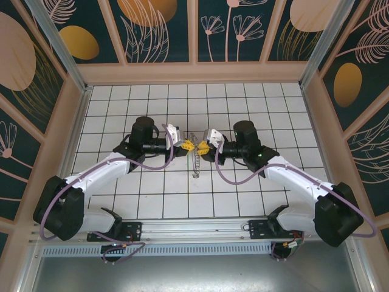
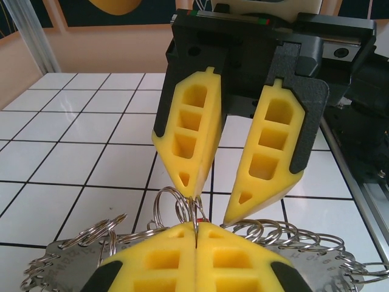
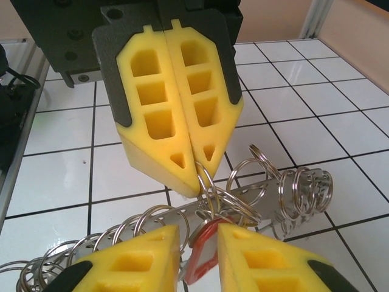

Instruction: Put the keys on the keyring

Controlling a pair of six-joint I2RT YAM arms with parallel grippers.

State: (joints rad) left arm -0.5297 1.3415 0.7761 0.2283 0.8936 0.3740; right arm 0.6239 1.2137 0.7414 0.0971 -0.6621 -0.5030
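Left gripper point(image 3: 193, 177): clenched on a loop of the keyring point(image 3: 243, 196).
Right gripper point(image 3: 199, 236): unclenched, red-tagged key point(image 3: 203, 260) between its jaws.
Progress: this key looks threaded; second key pending.

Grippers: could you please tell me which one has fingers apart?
The right gripper: a gap shows between its fingers, whereas the left gripper has them pressed together.

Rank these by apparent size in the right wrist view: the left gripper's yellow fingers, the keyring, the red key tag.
1-2. Unranked: the keyring and the left gripper's yellow fingers. The keyring spans wider but is thin and partly hidden; the fingers are bulkier.
3. The red key tag: clearly smallest, despite being nearest the camera.
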